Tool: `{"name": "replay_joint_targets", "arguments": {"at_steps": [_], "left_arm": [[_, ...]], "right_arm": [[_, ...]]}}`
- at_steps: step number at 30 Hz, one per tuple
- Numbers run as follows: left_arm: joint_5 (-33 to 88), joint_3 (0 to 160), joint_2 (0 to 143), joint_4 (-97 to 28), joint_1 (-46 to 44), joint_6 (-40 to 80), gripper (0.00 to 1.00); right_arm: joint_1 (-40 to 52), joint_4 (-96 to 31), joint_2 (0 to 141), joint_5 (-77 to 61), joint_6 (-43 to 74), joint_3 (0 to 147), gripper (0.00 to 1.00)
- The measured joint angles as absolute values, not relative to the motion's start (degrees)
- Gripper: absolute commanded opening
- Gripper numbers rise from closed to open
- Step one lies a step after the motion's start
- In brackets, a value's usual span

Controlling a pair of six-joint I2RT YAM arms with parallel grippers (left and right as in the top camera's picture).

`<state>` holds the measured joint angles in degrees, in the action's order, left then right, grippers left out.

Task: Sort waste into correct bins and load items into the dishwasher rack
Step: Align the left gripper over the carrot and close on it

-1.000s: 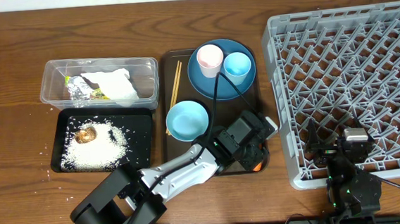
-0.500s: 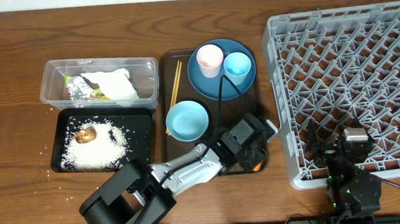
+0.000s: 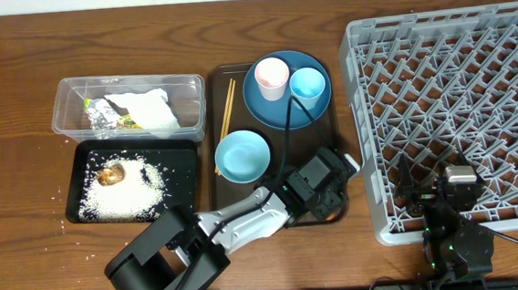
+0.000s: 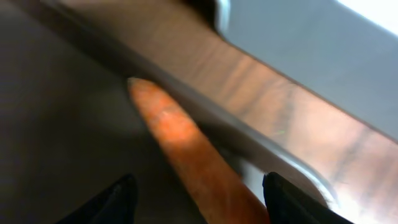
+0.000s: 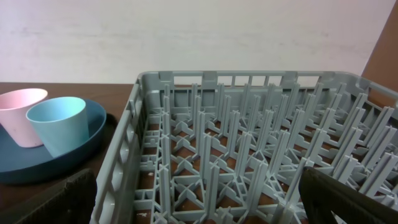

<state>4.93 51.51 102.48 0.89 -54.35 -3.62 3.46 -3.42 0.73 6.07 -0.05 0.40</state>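
An orange carrot (image 4: pixel 186 149) lies on the brown serving tray (image 3: pixel 309 137) by its rim. My left gripper (image 4: pixel 199 186) is open, one finger on each side of the carrot, with a gap on the left. From overhead the left gripper (image 3: pixel 322 198) covers the tray's front right corner and hides the carrot. The dark-blue plate (image 3: pixel 261 104) carries a pink cup (image 3: pixel 272 75) and a light blue cup (image 3: pixel 308 84). Beside it are a blue bowl (image 3: pixel 242 155) and chopsticks (image 3: pixel 227 111). My right gripper (image 5: pixel 202 205) hangs open and empty over the grey rack (image 3: pixel 455 76).
A clear tub (image 3: pixel 126 79) holds white tissue (image 3: pixel 152 111) and a foil wrapper (image 3: pixel 101 115). The black tray (image 3: pixel 186 145) holds rice (image 3: pixel 134 190) and a brown lump (image 3: pixel 109 175). Rice grains lie scattered around the lump. The rack's wall stands just right of the left gripper.
The left gripper has settled slightly lower over the tray's front right corner, and the orange patch that showed beside it is now covered. The right arm has not moved.
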Motion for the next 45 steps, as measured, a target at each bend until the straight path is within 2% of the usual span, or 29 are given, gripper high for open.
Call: {"name": "replay_joint_targets", "arguments": {"at_steps": [7, 13, 16, 20, 25, 27, 28, 42, 45], "left_arm": [[-4.73, 52.03, 102.50, -0.19, -54.39, -8.38, 0.66], [-7.51, 52.03, 102.54, -0.45, -54.39, -9.61, 0.66], [-6.63, 52.03, 102.54, -0.82, -54.39, -10.02, 0.75], [-4.12, 52.03, 102.69, -1.32, -54.33, -9.23, 0.77], [-2.72, 52.03, 102.69, -1.32, -53.60, -7.25, 0.84], [-2.42, 52.03, 102.69, -1.50, -52.90, -5.76, 0.91], [-2.31, 52.03, 102.67, -1.67, -52.58, -4.97, 0.98], [0.12, 52.03, 102.61, -2.37, -51.75, 0.56, 0.98], [0.27, 52.03, 102.59, -2.35, -51.75, 1.02, 0.84]], "right_arm": [[3.46, -3.42, 0.73, 6.07, -0.05, 0.40, 0.99], [3.46, -3.42, 0.73, 6.04, -0.05, 0.40, 0.99], [3.46, -3.42, 0.73, 6.07, -0.05, 0.40, 0.99], [3.46, -3.42, 0.73, 6.07, -0.05, 0.40, 0.99], [3.46, -3.42, 0.73, 6.07, -0.05, 0.40, 0.99], [3.46, -3.42, 0.73, 6.07, -0.05, 0.40, 0.99], [3.46, -3.42, 0.73, 6.07, -0.08, 0.40, 0.99], [3.46, -3.42, 0.73, 6.07, -0.05, 0.40, 0.99], [3.46, -3.42, 0.73, 6.07, -0.05, 0.40, 0.99]]}}
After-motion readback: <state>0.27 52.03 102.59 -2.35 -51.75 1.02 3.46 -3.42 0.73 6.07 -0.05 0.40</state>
